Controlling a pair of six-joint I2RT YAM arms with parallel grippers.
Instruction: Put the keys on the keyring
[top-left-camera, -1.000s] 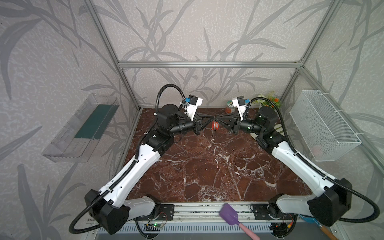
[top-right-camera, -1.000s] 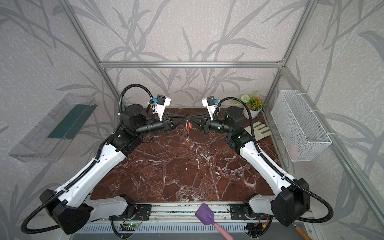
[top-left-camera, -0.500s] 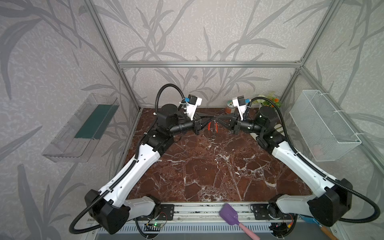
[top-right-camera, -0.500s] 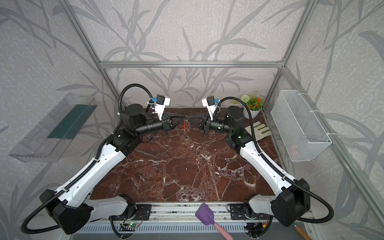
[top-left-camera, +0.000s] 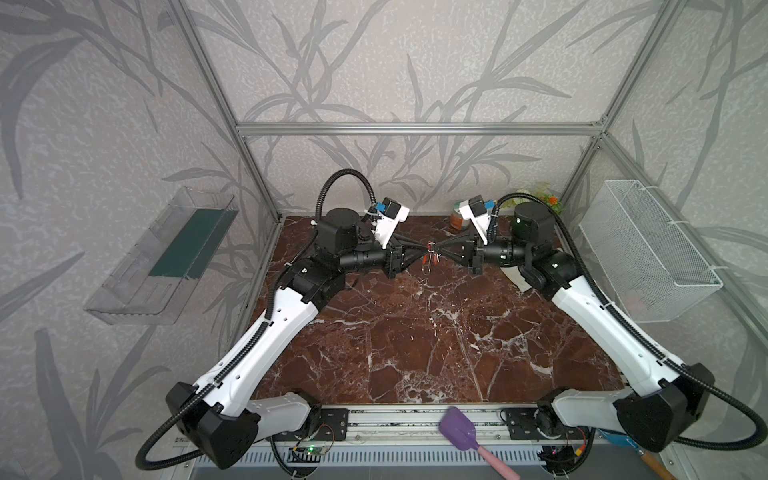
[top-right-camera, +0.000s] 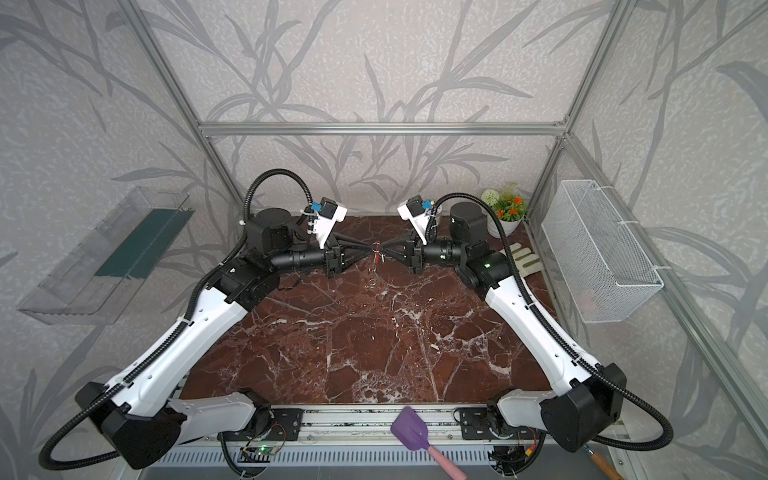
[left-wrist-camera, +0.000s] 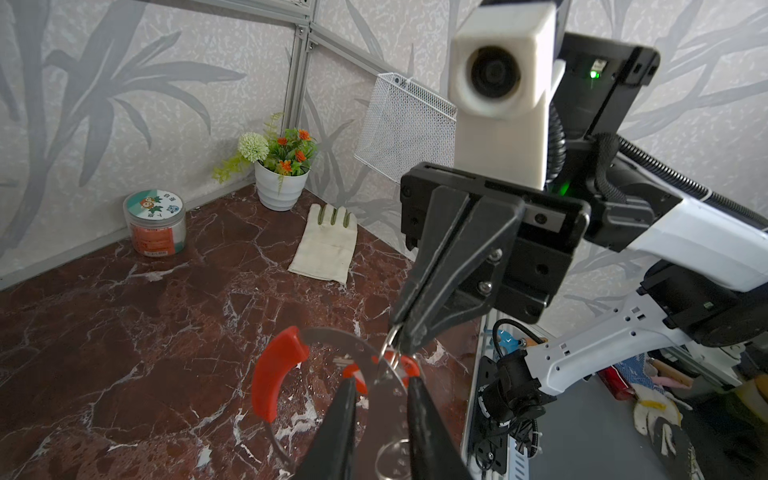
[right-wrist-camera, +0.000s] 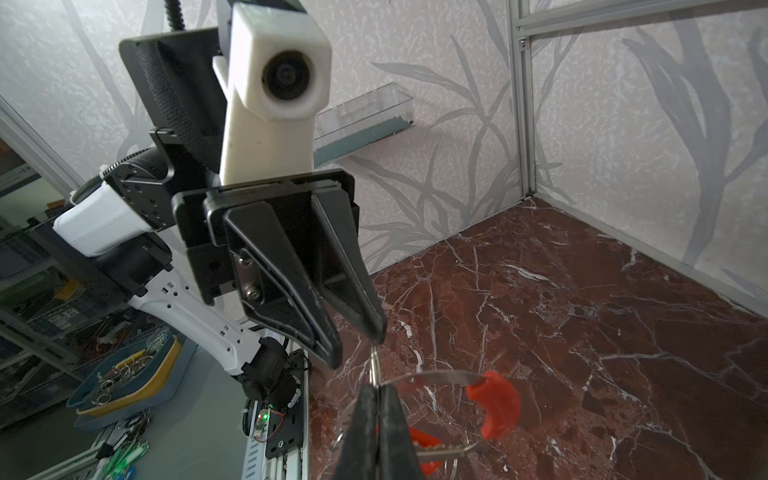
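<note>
Pinching the keyring, apparently, right hand closed; left hand ajar.

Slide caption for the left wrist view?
Right claw shut on the keyring above the marble table; left claw open close by.

A pale glove lay flat on the marble tabletop beside a potted plant in the corner; a lidded jar stood apart from both. A wire basket hung nearby, perhaps holding something pinkish. A purple spatula lay on the front rail.
</note>
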